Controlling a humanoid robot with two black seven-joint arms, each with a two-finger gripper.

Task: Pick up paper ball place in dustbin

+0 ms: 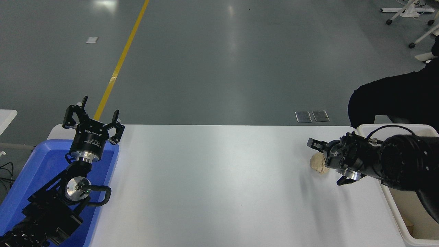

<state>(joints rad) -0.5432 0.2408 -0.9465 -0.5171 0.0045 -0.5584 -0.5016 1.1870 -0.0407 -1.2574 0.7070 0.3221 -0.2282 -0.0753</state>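
The paper ball (316, 164), a beige crumpled wad, lies on the white table (212, 185) near its right end. My right gripper (325, 162) comes in from the right, low over the table, and is open. One finger is just behind the ball and the other in front of it, and the gripper body hides the ball's right side. The dustbin (394, 127), a white-cream tub, stands at the table's right edge and my right arm covers much of it. My left gripper (92, 118) is parked open at the lower left.
A blue plastic tray (37, 164) sits at the table's left end under the left arm. Grey floor with a yellow line (120, 61) lies beyond the far edge. White chair legs (408, 12) stand at the top right.
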